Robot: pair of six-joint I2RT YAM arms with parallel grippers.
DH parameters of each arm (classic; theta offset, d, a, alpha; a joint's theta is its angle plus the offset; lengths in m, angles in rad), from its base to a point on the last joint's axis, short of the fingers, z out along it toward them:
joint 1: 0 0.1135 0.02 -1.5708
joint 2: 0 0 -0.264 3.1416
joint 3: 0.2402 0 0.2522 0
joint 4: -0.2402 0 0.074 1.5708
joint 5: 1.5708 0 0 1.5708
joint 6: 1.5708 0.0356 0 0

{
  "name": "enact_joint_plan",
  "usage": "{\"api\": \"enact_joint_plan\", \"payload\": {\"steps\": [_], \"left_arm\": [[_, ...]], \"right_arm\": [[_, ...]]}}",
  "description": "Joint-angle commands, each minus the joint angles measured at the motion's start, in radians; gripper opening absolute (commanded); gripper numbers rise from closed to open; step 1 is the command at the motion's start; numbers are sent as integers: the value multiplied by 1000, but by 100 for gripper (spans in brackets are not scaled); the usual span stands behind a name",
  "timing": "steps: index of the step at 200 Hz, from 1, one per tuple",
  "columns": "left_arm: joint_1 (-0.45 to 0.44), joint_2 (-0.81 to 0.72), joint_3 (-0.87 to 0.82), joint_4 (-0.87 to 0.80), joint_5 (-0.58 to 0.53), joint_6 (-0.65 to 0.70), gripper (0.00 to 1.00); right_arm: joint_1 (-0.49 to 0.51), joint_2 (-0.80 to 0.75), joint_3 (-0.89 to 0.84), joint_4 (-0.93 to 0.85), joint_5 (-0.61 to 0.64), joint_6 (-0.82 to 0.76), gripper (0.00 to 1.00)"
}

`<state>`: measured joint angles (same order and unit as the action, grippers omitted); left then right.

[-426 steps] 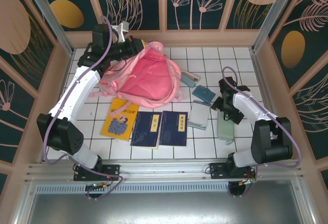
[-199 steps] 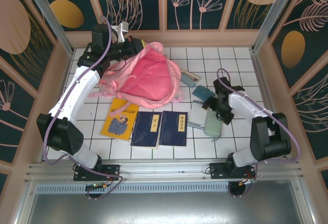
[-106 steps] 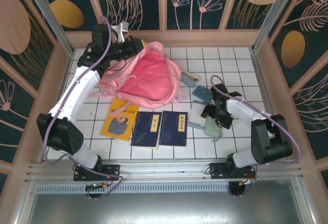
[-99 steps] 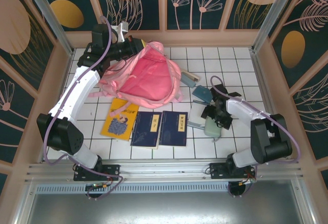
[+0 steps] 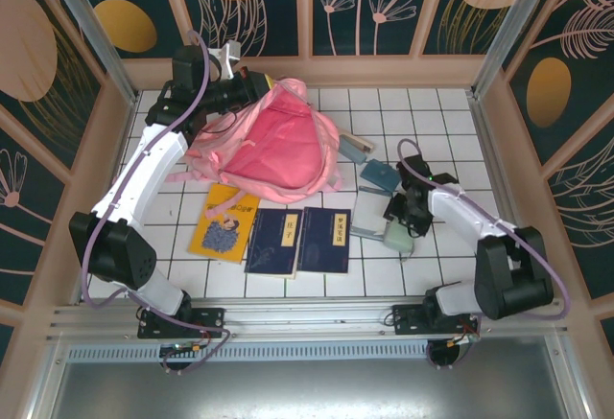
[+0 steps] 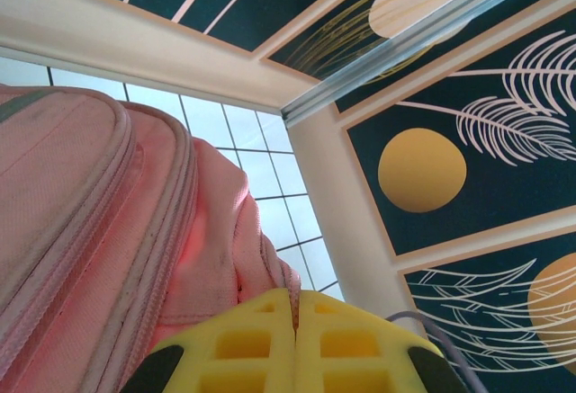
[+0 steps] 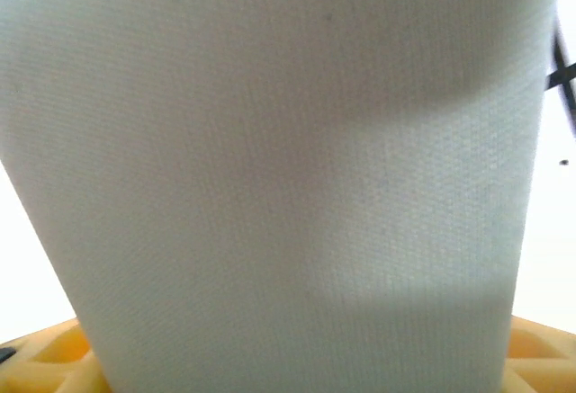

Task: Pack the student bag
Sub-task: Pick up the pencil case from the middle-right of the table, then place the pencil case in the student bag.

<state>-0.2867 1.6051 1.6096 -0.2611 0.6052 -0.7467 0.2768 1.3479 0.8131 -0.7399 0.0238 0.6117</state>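
Observation:
The student bag (image 5: 278, 146), large and pink, lies at the back left of the tiled table. In the left wrist view its fabric (image 6: 90, 231) bulges beside the yellow fingers. My left gripper (image 5: 251, 88) (image 6: 295, 308) is shut on a pinched pink edge of the bag. My right gripper (image 5: 401, 220) (image 7: 297, 366) sits low over a pale green pouch (image 5: 395, 240) at the right. The pouch (image 7: 288, 159) lies between the yellow fingers (image 7: 36, 361), which press its two sides.
A yellow book (image 5: 224, 222) and two dark blue books (image 5: 275, 242) (image 5: 325, 239) lie in a row in front of the bag. A grey-blue notebook (image 5: 369, 216), a teal case (image 5: 381, 175) and another case (image 5: 357, 146) lie between the bag and the right arm. Walls enclose the table.
My right gripper has shifted left and turned over the pale green pouch, which slid left with it. Its jaws have narrowed onto the pouch. The left arm and bag have not moved.

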Motion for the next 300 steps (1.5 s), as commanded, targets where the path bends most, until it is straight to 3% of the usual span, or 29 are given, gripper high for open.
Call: {"api": "enact_joint_plan", "payload": {"steps": [1, 41, 69, 140, 215, 243, 262, 285, 300], "left_arm": [[1, -50, 18, 140, 47, -14, 0], [2, -28, 37, 140, 65, -22, 0], [2, -17, 49, 141, 75, -28, 0], [2, -12, 79, 144, 110, -50, 0], [0, -31, 94, 130, 138, -50, 0], [0, -30, 93, 139, 149, -52, 0], [0, -27, 109, 136, 148, -45, 0], [0, -21, 135, 145, 148, -60, 0], [0, -15, 148, 159, 156, -76, 0]], "right_arm": [[2, -87, 105, -84, 56, 1, 63], [6, -199, 271, -75, -3, -48, 61], [38, -206, 378, 34, -174, -37, 59], [258, 62, 599, 359, -400, 98, 57], [336, 322, 595, 679, -532, 279, 57], [362, 468, 672, 785, -514, 450, 58], [389, 584, 781, 728, -431, 550, 60], [410, 668, 843, 727, -303, 650, 66], [411, 726, 883, 761, -250, 701, 75]]}}
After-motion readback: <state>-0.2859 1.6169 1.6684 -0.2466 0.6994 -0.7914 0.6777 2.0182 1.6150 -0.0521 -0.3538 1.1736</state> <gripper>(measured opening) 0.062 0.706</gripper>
